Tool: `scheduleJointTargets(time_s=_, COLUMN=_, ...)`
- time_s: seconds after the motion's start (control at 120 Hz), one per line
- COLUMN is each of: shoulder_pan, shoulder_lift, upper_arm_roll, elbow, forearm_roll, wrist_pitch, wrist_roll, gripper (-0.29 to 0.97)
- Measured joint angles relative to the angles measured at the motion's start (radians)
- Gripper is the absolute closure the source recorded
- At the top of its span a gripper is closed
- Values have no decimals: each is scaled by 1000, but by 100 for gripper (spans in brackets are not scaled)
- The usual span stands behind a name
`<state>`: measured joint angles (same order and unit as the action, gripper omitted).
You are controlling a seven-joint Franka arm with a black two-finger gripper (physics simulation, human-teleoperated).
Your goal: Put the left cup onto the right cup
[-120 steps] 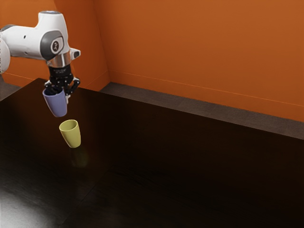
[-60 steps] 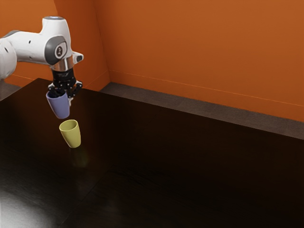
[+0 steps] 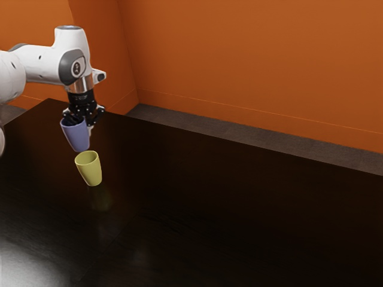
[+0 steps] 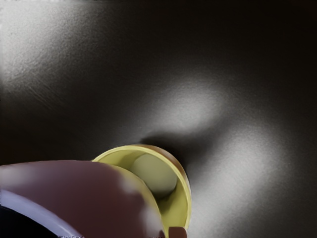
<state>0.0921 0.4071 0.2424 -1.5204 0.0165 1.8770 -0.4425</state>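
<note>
Orange wall (image 3: 251,54) stands behind the scene in the exterior view, folding into a corner toward the upper left, and a grey strip of floor (image 3: 269,140) runs along its foot. Below that lies the bench (image 3: 239,209), black and glossy, with pale sheen near the lower left corner. The white arm (image 3: 42,60) comes in from the exterior view's left and bends down over the bench's far left part, its wrist pointing downward. Under it hangs the purple cup (image 3: 76,136), mouth up and clear of the bench, leaning a little with its base toward the exterior view's right. The yellow cup (image 3: 88,168) stands upright on the bench just below it and slightly toward the exterior view's right, open mouth upward, with a faint reflection on the dark surface beneath. The purple cup's base is just beside the yellow cup's rim; whether the two touch cannot be told. The black claw (image 3: 81,116) is closed on the purple cup's rim, its fingers pinching the wall at the top and carrying the cup. In the wrist view the purple cup (image 4: 74,193) looms close under the hand as a rounded blurred shape and covers part of the yellow cup (image 4: 171,198), whose ring-shaped rim and pale inner floor show past its edge against the bench (image 4: 198,59).
</note>
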Motion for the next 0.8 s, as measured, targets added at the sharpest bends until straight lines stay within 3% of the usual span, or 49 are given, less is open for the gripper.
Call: scheduleJointTargets(time_s=0.8, shoulder_pan=-6, shoulder_lift=10, upper_arm_roll=1, elbow=-21, forearm_roll=-23, wrist_pitch=22, wrist_roll=-3, gripper=78)
